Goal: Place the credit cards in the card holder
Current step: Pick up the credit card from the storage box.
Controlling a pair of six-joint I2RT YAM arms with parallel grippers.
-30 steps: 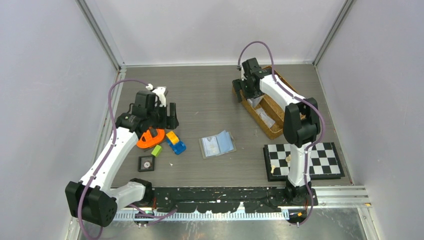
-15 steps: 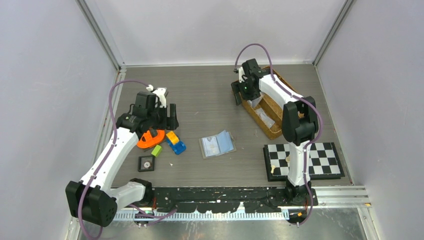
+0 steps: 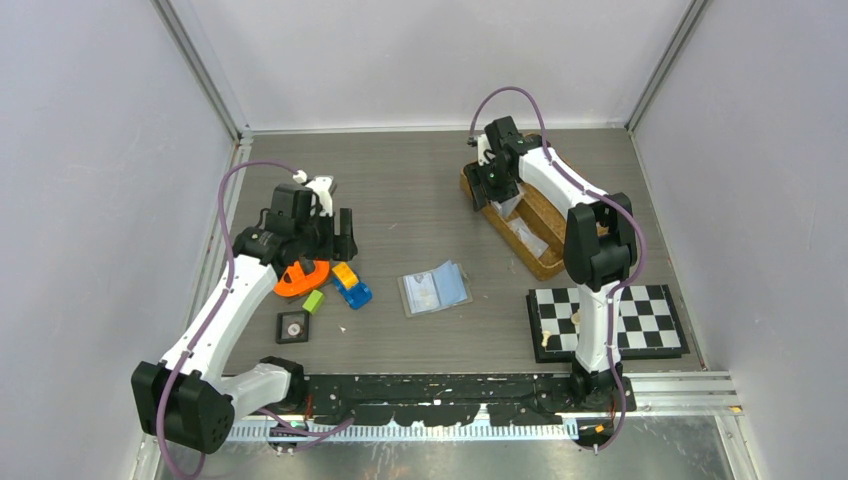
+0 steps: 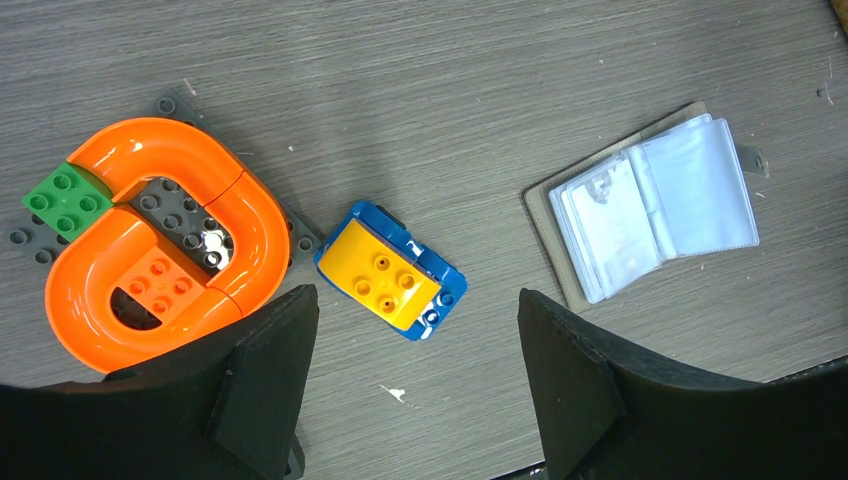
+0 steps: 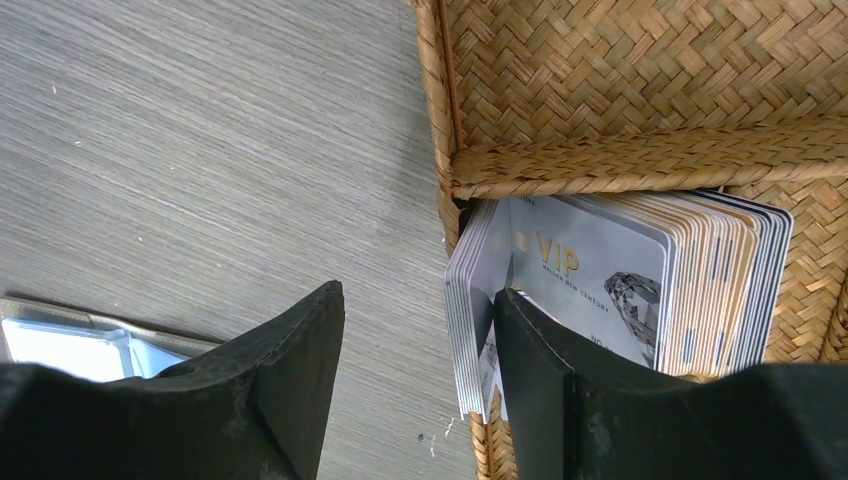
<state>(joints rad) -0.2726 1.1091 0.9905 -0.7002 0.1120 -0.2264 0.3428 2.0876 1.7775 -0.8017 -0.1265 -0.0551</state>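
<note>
Left tool: the left tool (image 4: 417,310) hangs over the grey wood-grain tabletop (image 4: 450,80), its two black fingers spread wide with nothing held between them.
Under the left tool: a yellow studded brick riding on a blue toy-car base (image 4: 390,272) lies just ahead of the gap between the fingers.
Beside it: an orange U-shaped plastic track (image 4: 150,240) sits on a dark grey studded plate (image 4: 180,205), and a green square brick (image 4: 65,195) touches one end of the track.
Card holder: the flat grey folding card holder (image 4: 650,210) lies open on the tabletop with its pale blue, clear sleeves facing up, between the two arms and well apart from the basket.
Right tool: the right tool (image 5: 418,300) is partly open and straddles a side wall of the woven straw basket (image 5: 620,80), with one finger outside over the tabletop and the other inside.
Credit cards: a thick stack of thin, pale whitish-grey credit cards (image 5: 620,270) stands on edge in one basket compartment, against a woven divider. The front card reads VIP in gold.
Loose sheaf: a few cards lean away from the stack against the basket wall, and the inside finger's tip sits in the gap between them and the stack.
Grip: the sheaf and the wall lie between the fingers, which seem not to pinch them. The view is too close to be sure of contact.
Elsewhere: a black-and-white chequered board (image 3: 607,322) lies near the right arm's base, and a small black square tile with a round dial (image 3: 293,326) lies near the left arm.
</note>
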